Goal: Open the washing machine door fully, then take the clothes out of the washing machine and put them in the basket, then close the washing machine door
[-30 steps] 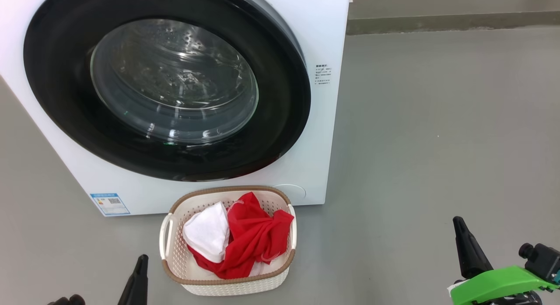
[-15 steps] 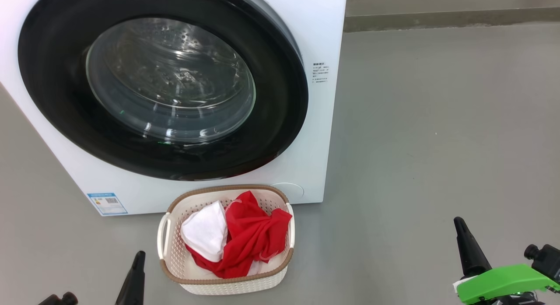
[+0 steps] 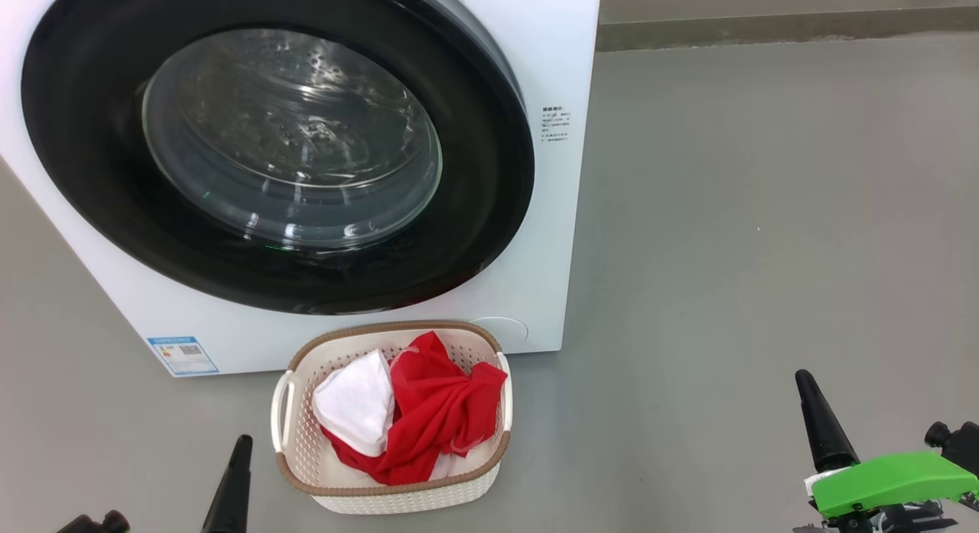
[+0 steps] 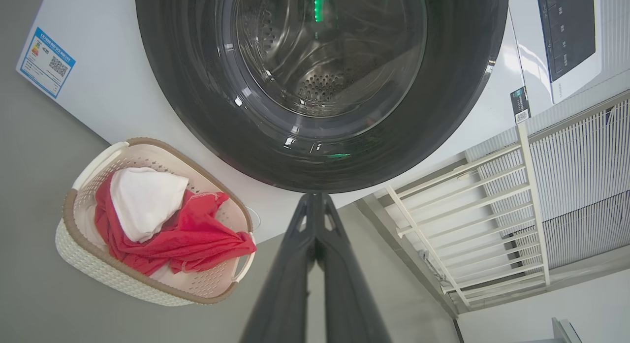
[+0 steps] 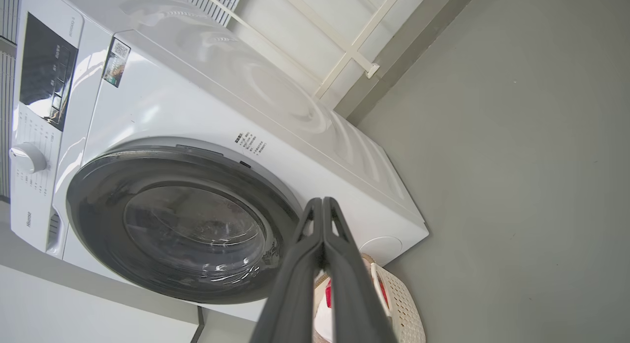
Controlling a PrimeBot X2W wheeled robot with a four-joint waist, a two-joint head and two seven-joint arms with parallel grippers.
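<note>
The white washing machine (image 3: 551, 43) stands ahead with its black-rimmed round door (image 3: 275, 147) flush against the front, bare steel drum behind the glass. On the floor before it sits the cream basket (image 3: 294, 441) holding red and white clothes (image 3: 428, 414). My left gripper (image 3: 243, 443) is shut and empty, low at the basket's left. My right gripper (image 3: 804, 378) is shut and empty, far to the basket's right. The left wrist view shows the door (image 4: 457, 87), basket (image 4: 78, 244) and clothes (image 4: 197, 234); the right wrist view shows the door (image 5: 98, 195) and basket (image 5: 398, 298).
Grey floor (image 3: 765, 212) spreads open to the machine's right, up to a dark skirting strip (image 3: 765, 28) at the wall. A pale slatted frame (image 4: 492, 200) leans on the wall beside the machine. A green bracket (image 3: 887, 479) sits on my right wrist.
The whole head view has drifted slightly left and up, so the camera moved. Both grippers stay shut; the door, basket and clothes have not moved.
</note>
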